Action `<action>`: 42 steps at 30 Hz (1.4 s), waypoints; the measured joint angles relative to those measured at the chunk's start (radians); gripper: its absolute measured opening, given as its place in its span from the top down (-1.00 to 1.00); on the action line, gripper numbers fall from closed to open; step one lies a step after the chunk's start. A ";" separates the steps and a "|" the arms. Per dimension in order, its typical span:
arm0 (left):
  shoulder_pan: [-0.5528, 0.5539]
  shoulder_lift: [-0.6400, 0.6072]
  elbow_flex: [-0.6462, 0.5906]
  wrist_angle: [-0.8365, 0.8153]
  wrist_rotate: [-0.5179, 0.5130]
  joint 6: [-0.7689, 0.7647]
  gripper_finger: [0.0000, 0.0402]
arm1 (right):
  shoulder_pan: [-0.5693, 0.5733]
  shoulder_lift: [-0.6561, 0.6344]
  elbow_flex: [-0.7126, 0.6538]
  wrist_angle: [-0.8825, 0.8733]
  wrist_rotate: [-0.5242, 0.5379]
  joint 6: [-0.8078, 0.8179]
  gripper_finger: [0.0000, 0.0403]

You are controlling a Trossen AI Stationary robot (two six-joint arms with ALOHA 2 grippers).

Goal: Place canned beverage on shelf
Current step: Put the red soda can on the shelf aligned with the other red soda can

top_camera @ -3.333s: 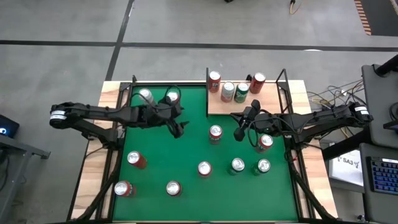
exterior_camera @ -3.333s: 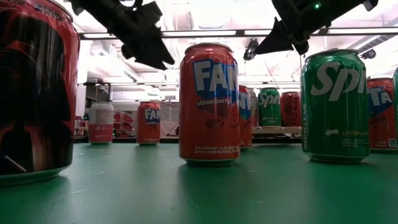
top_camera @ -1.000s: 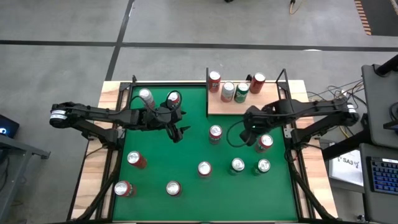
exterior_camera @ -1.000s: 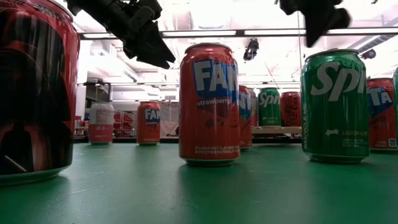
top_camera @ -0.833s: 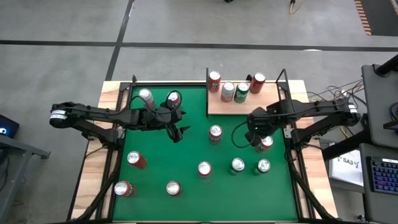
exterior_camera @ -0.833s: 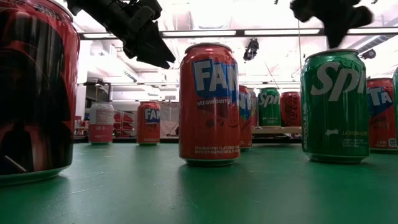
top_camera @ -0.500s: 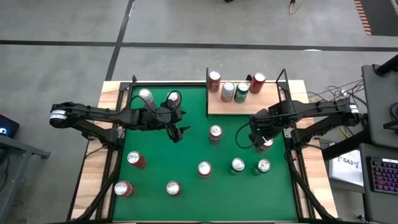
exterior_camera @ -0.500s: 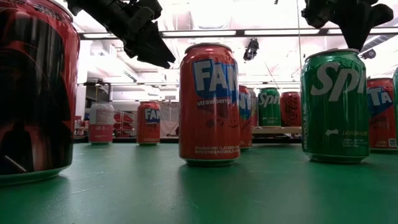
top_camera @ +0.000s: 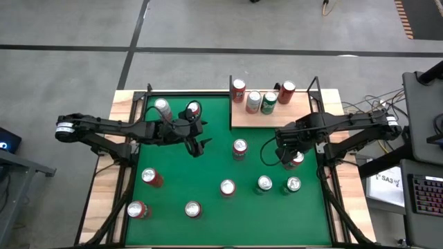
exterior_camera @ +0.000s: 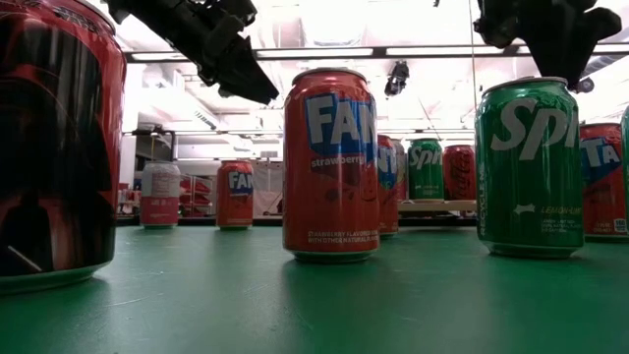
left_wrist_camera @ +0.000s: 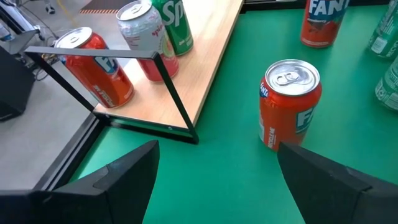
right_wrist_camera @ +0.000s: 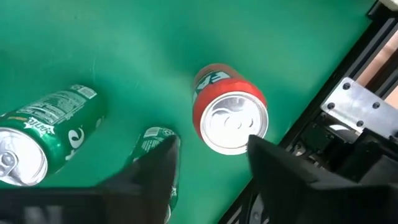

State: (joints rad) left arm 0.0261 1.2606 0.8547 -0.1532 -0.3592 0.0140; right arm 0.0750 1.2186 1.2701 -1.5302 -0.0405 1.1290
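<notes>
The shelf (top_camera: 273, 114), a pale wooden board with black rods, lies at the table's far right corner and bears several upright cans (top_camera: 253, 102). Other cans stand on the green felt. My right gripper (top_camera: 288, 151) points down, open, just above a red can (top_camera: 297, 160) near the table's right edge. In the right wrist view that red can (right_wrist_camera: 230, 118) stands upright just beyond the gripper (right_wrist_camera: 211, 165), clear of both fingers. My left gripper (top_camera: 198, 146) hovers open over the far left of the felt, a red Fanta can (left_wrist_camera: 287, 102) ahead of it.
Two green cans (right_wrist_camera: 43, 134) stand near the red one, on its near side. A red can (top_camera: 239, 147) stands mid-table between the arms. More cans sit at the near left (top_camera: 149, 176) and far left (top_camera: 161, 106). A black frame post (right_wrist_camera: 348, 118) runs along the table's right edge.
My right gripper has moved toward the table's right edge and a little down, to stand over the red can. It has tipped to point straight down, rolled, and opened. My left gripper has kept its place. No can has moved.
</notes>
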 joint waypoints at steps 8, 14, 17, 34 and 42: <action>0.000 0.000 0.000 0.000 0.000 0.004 -0.55 | 0.000 0.000 0.000 -0.007 -0.013 0.031 -0.68; 0.000 0.000 0.000 0.000 -0.001 0.004 -0.55 | 0.001 0.000 -0.008 -0.006 -0.014 0.031 -0.79; 0.000 0.000 0.000 0.000 -0.001 0.004 -0.55 | 0.001 0.000 -0.031 -0.006 -0.015 0.032 -0.79; 0.001 0.000 0.000 0.003 -0.001 0.012 -0.55 | 0.001 -0.001 -0.217 0.087 -0.030 0.063 -0.79; 0.002 0.000 0.000 0.005 -0.001 0.012 -0.55 | 0.001 -0.001 -0.305 0.189 -0.030 0.055 -0.79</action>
State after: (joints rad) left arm 0.0277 1.2607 0.8547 -0.1486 -0.3601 0.0257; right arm 0.0761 1.2174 0.9656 -1.3412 -0.0708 1.1839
